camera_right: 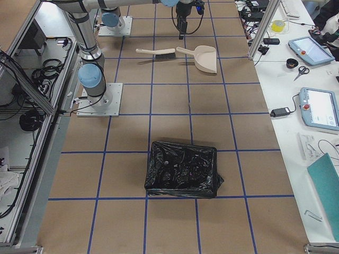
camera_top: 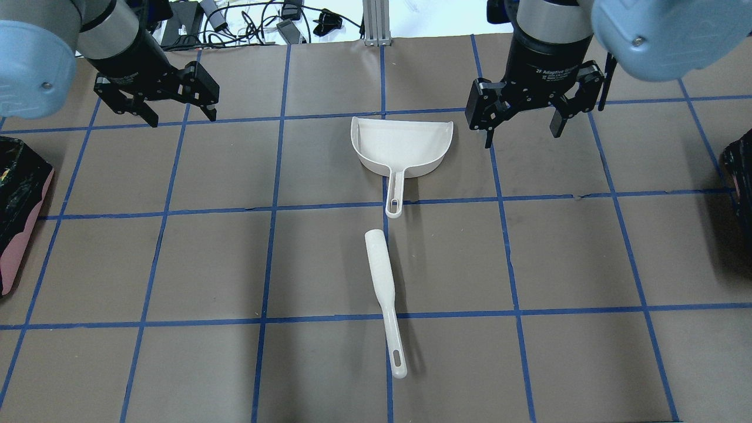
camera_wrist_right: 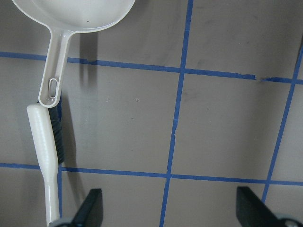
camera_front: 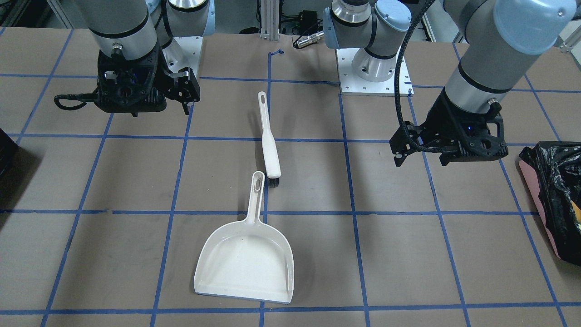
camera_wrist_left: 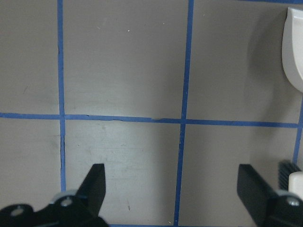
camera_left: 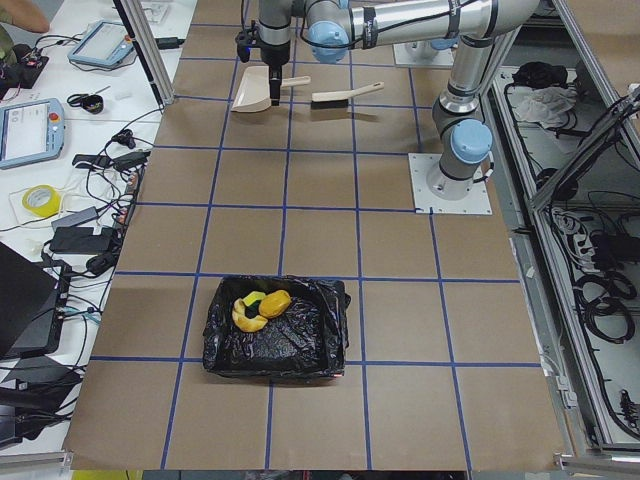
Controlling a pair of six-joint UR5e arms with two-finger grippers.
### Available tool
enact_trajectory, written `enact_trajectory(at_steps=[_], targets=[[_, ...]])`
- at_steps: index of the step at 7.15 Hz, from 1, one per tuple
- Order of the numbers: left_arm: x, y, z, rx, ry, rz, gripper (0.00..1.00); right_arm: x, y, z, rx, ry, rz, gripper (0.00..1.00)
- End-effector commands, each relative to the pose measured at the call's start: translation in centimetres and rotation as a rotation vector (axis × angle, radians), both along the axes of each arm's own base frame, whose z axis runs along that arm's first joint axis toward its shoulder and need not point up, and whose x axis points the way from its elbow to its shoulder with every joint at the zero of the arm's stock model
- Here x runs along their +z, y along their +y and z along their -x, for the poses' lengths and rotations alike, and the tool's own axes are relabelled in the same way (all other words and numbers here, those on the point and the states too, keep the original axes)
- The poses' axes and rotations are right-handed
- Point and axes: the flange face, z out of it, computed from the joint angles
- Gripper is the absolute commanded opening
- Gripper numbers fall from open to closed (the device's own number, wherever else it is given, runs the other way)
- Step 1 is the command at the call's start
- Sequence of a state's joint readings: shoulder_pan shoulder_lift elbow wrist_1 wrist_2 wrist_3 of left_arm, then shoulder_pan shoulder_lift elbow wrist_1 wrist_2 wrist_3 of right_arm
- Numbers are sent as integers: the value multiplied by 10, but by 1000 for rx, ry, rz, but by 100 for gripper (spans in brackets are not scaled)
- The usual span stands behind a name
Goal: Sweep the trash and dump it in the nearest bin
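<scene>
Fingers (camera_wrist_left: 97, 182) of left gripper (camera_top: 183, 120) gape; bin's (camera_left: 275, 362) long axis crosses the table (camera_left: 400, 320).

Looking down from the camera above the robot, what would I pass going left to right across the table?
pink-sided bin → left gripper → white dustpan → right gripper → second black-bagged bin

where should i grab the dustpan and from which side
Grip the dustpan by its handle, coming straight down from above and closing across its narrow width. The pan lies flat and looks too wide to span; the handle is slim, and its middle sits clear of the brush.
</scene>
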State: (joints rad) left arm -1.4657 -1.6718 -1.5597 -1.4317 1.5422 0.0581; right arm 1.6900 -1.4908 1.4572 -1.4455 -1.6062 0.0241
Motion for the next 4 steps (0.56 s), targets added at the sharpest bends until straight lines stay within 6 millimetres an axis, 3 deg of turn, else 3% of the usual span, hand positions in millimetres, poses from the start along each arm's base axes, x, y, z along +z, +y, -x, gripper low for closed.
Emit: enact_trajectory(at_steps=[1, 4], targets=[[1, 8, 4, -6, 4, -32, 100, 1, -5, 12, -21, 0, 7, 100], [0, 17, 5, -7, 8, -87, 100, 2, -18, 52, -99, 6, 17, 100]])
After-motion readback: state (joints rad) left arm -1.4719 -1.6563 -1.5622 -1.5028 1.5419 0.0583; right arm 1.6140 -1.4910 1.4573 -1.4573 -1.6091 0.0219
